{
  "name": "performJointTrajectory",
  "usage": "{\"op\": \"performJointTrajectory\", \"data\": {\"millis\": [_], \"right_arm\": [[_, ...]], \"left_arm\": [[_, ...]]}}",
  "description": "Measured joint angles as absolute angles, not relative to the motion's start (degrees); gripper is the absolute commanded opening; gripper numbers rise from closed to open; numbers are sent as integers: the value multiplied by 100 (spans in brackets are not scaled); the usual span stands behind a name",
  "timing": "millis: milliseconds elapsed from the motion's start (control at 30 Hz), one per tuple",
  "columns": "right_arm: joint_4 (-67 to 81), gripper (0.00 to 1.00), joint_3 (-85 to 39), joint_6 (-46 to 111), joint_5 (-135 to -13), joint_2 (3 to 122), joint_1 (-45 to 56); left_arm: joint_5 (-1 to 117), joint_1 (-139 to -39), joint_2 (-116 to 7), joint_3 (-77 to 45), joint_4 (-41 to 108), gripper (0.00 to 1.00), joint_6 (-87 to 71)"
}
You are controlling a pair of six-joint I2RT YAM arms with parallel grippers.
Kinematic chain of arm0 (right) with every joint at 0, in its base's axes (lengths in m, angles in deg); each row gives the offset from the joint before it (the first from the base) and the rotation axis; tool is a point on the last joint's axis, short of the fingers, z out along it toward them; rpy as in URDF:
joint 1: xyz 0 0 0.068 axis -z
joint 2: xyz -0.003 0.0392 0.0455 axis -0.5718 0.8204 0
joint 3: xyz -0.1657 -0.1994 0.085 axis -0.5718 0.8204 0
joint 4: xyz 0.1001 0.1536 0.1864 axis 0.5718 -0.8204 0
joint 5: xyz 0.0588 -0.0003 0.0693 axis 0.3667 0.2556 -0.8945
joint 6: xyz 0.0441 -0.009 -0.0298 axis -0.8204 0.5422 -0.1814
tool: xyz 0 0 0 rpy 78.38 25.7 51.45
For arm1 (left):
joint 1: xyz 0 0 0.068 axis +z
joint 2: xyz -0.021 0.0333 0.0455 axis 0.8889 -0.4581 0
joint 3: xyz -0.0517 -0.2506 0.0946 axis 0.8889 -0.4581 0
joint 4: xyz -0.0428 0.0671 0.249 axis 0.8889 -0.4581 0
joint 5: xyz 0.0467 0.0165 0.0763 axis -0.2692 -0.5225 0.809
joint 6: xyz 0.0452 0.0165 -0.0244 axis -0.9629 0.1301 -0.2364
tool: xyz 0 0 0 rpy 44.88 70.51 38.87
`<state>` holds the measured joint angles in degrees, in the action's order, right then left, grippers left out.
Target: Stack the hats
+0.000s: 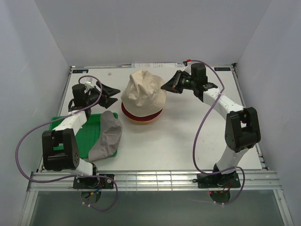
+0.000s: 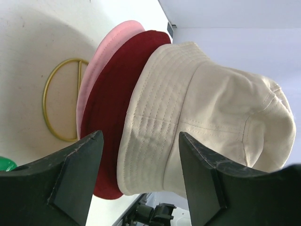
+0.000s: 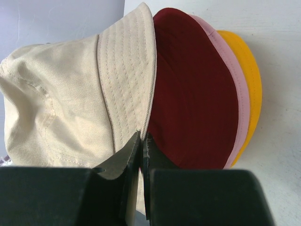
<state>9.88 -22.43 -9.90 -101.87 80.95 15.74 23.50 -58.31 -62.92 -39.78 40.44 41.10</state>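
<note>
A cream-beige hat [image 1: 142, 94] tops a stack with a dark red brim [image 1: 141, 114] and a yellow-orange brim [image 1: 141, 120] below it. The right wrist view shows cream [image 3: 61, 94], dark red [image 3: 193, 94], pink [image 3: 231, 70] and yellow-orange [image 3: 252, 80] layers. A grey hat [image 1: 107, 136] lies to the left, partly on the tray. My left gripper [image 1: 112, 92] is open and empty, just left of the stack; its jaws frame the cream brim [image 2: 155, 127] without touching. My right gripper [image 1: 165, 86] is shut at the cream hat's brim edge [image 3: 142, 134].
A flat green tray [image 1: 89, 141] lies at the left under the grey hat. The gold wire stand's ring [image 2: 49, 108] shows under the stack in the left wrist view. White walls enclose the table on three sides.
</note>
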Motion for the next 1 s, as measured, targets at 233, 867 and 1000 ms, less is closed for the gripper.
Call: {"op": "performJointTrajectory", "data": {"millis": [233,867,1000], "right_arm": [[1084,8,-2154,-1027,-10209,8095,1574],[1193,8,-2055,-1093,-10224,8095,1574],[1196,8,-2053,-1093,-10224,8095,1574]], "left_arm": [[2387,-6048,-6600,-3993,4518,73,4350],[2479,-6179,-6692,-4190,5110,55,4781],[2468,-6179,-6685,-4190,5128,42,4796]]}}
